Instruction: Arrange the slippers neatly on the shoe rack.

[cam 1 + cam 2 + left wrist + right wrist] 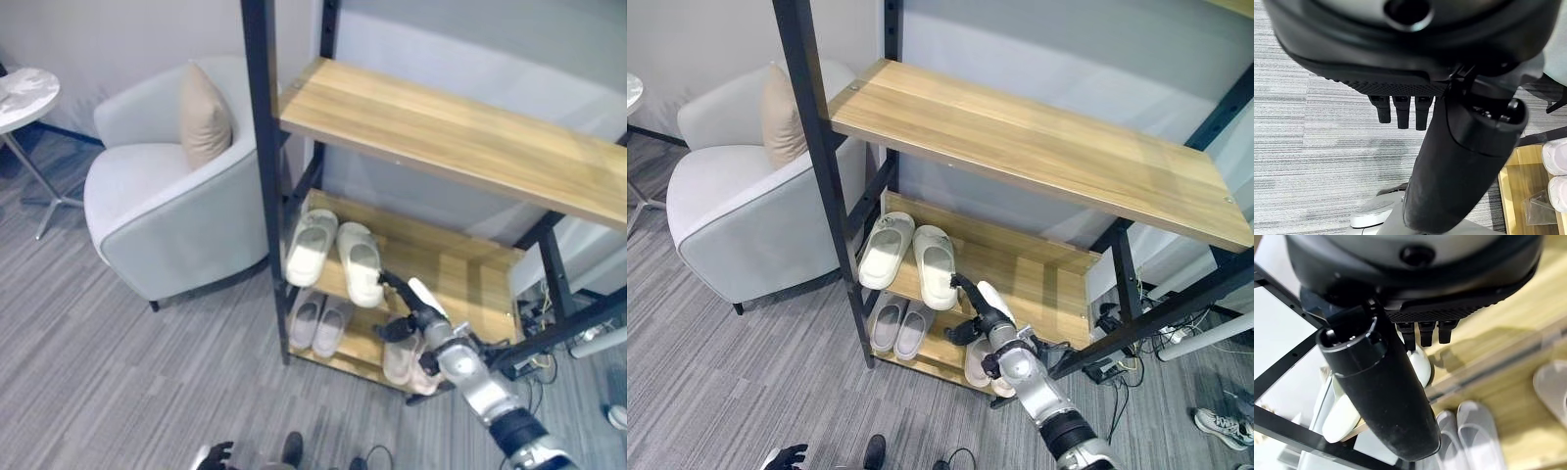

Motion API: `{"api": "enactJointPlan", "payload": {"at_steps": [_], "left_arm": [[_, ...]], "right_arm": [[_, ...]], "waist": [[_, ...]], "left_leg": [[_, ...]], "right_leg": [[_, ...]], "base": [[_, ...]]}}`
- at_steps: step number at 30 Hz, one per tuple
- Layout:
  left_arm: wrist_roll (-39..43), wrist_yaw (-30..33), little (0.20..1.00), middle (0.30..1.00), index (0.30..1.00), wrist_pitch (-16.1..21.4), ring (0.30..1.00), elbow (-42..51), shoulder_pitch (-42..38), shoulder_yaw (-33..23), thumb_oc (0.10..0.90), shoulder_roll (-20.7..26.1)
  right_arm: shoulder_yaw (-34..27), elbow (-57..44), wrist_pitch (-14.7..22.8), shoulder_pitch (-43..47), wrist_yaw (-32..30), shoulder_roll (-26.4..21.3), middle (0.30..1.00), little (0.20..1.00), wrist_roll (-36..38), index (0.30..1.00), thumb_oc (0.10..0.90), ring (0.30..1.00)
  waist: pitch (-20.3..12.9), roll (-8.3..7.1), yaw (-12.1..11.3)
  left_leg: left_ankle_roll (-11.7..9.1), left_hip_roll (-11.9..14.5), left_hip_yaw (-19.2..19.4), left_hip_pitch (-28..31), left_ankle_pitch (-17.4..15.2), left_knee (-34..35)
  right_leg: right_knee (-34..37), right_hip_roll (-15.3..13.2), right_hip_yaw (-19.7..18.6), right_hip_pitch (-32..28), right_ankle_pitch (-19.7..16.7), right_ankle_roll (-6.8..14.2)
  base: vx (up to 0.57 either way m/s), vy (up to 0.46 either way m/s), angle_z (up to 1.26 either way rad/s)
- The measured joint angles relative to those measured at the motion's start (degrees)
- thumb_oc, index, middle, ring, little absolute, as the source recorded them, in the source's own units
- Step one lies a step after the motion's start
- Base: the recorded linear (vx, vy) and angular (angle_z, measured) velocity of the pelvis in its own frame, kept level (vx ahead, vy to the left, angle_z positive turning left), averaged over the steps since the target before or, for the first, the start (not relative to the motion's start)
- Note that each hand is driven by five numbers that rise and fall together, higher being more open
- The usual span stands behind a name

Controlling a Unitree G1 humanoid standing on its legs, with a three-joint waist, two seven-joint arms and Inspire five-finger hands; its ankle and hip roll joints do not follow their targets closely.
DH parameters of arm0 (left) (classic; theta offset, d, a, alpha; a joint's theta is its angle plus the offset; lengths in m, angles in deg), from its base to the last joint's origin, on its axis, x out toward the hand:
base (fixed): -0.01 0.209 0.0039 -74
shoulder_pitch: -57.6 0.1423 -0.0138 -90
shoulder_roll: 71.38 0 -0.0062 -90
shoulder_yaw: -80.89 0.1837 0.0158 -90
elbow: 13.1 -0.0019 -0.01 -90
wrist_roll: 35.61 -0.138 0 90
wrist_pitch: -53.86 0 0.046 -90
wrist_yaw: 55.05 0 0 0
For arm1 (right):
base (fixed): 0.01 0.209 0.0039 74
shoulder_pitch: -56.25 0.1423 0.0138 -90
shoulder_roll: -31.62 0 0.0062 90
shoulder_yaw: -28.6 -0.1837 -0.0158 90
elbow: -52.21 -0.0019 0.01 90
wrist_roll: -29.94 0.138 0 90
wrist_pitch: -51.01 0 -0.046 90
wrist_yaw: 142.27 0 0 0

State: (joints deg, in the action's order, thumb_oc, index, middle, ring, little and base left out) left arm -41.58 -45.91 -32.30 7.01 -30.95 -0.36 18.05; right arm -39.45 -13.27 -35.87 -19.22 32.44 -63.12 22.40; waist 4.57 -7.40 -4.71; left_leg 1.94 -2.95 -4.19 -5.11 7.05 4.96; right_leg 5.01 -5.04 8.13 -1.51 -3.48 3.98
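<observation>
Left eye view: a black-framed shoe rack with pale wooden shelves point(460, 257) stands beside a light grey armchair point(157, 211) holding a beige cushion point(203, 116). A pair of cream closed-toe foam slippers point(336, 255) lies on the middle shelf, its right slipper angled slightly outward. A smaller pale grey pair point(320, 323) and a pinkish pair point(407, 360) sit on the bottom shelf. The cream slippers look light, soft and springy, with a smooth upper; by my judgement they are easiest nudged at the heel or pinched across the upper. The right hand point(411, 311) hovers just beside the heel of the right cream slipper, fingers spread, holding nothing. The left hand point(217, 454) hangs low by the grey carpeted floor point(118, 372).

Right eye view: the same scene; the right hand point(982, 311) is open at the front edge of the middle shelf, near the cream pair point(909, 253); contact cannot be confirmed.

Left wrist view: the left hand point(1400, 110) has its fingers straight over the carpet, empty.

Right wrist view: the right hand point(1422, 332) has straight fingers, grasping nothing, above a cream slipper, with the grey pair point(1464, 431) below.
</observation>
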Motion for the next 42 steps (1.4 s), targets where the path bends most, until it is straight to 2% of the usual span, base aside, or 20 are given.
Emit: {"api": "enactJointPlan", "payload": {"at_steps": [14,20,36,42], "left_arm": [[0.0,0.0,0.900,0.900,0.900,0.0,0.900,-0.5,0.0,0.0,0.800,0.0],[0.0,0.2,0.900,0.900,0.900,0.0,0.900,-0.6,0.0,0.0,0.800,-0.2],[0.0,0.2,0.900,0.900,0.900,-0.1,0.900,-0.9,0.6,-0.1,0.800,-0.8],[0.1,1.3,0.900,0.900,0.900,-0.1,0.900,-1.0,0.7,-2.4,0.800,-0.8]], "right_arm": [[1.8,0.7,0.2,0.7,0.0,2.0,0.900,0.900,1.5,0.900,0.800,0.900],[5.0,0.7,0.2,2.5,0.9,3.1,0.900,0.900,1.5,0.900,0.800,0.900],[5.2,0.7,0.1,2.8,0.6,2.9,0.900,0.900,-0.6,0.900,0.800,0.900],[2.2,0.7,0.2,-1.6,-2.2,2.0,0.900,0.900,-3.6,0.900,0.800,0.900]], "waist": [[-0.7,0.10,0.0],[-1.2,0.91,-0.4],[-1.3,1.40,-0.2],[-1.4,2.39,0.1]], "left_leg": [[0.0,0.0,0.0,0.0,0.0,0.0],[0.0,-0.1,-0.2,-0.1,0.0,0.0],[0.0,0.0,-0.4,0.2,0.0,0.0],[0.1,0.0,-0.4,1.1,-0.1,0.0]], "right_leg": [[0.0,0.0,0.0,0.0,0.0,0.0],[0.0,-0.1,0.1,0.0,0.1,0.1],[0.0,0.0,0.2,-0.3,0.1,0.1],[0.0,-0.1,0.3,-1.2,0.2,0.1]], "base": [[0.00,0.000,0.00],[0.00,0.000,0.00],[0.00,-0.001,0.00],[-0.01,-0.015,0.00]]}}
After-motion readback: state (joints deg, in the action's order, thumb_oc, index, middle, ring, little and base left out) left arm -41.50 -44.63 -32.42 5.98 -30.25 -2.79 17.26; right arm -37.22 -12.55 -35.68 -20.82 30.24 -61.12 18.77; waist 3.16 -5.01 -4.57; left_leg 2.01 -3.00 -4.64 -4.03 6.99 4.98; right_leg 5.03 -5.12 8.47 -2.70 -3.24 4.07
